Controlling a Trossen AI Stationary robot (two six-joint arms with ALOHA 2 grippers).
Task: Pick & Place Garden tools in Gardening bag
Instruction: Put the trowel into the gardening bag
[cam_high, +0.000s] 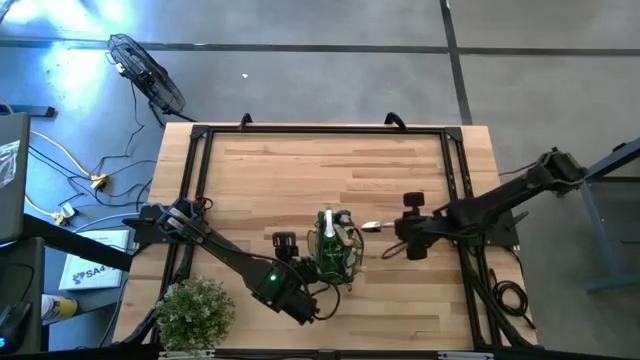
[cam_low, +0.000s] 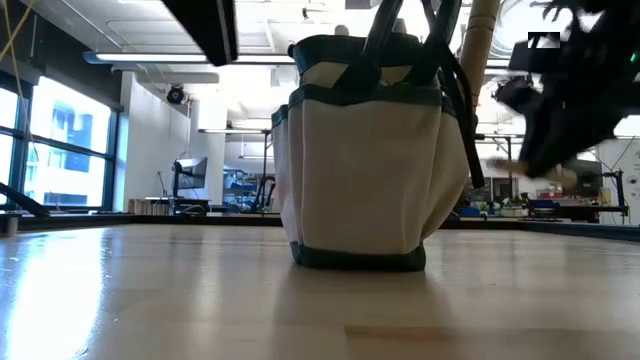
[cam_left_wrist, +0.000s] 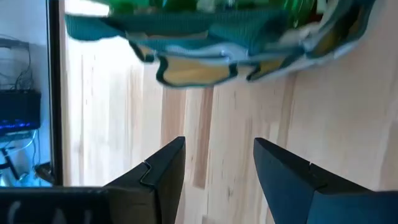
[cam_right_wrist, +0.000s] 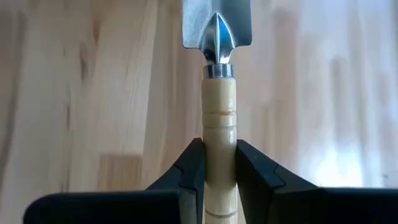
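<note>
Between right gripper fingers: trowel handle

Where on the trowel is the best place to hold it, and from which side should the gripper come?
Grip the trowel on its round wooden handle, coming from the butt end along its length, as the right gripper does; the metal blade is curved and thin.

Grey concrete floor; standing fan; bright windows.

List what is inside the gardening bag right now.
In the high view the gardening bag shows a green-and-white piece sticking up among other items. Anything deeper is covered by the fabric walls. The trowel is outside it, held by the right gripper.
</note>
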